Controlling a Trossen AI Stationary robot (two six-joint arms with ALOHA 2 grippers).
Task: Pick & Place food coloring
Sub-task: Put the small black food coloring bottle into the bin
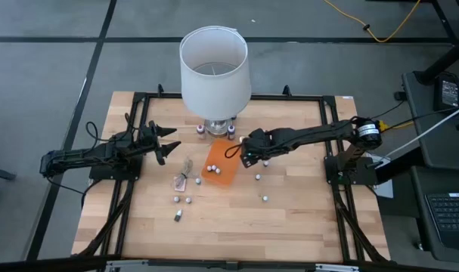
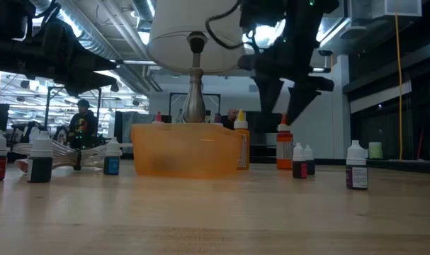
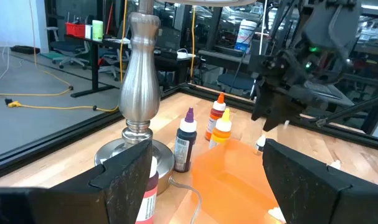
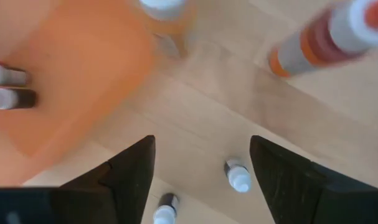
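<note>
Right now my right gripper (image 1: 248, 153) hangs above the table with its fingers (image 4: 131, 169) spread wide and nothing between them, just off the three o'clock edge of the orange tray (image 1: 221, 173). Three small bottles (image 1: 213, 167) lie inside that tray. Below my fingers, two white-capped bottles (image 4: 237, 175) stand on the bare wood, and more stand at four o'clock from the tray (image 1: 265, 198). At twelve o'clock the lamp (image 1: 214, 72) rises, with taller dropper bottles (image 3: 221, 121) beside its base. At nine o'clock from the tray sits a tied bundle of clear lamp cord, and a few more food coloring bottles (image 1: 182, 200) are scattered at seven o'clock. My left gripper (image 1: 166, 141) waits farther out at nine o'clock, fingers wide too and empty.
</note>
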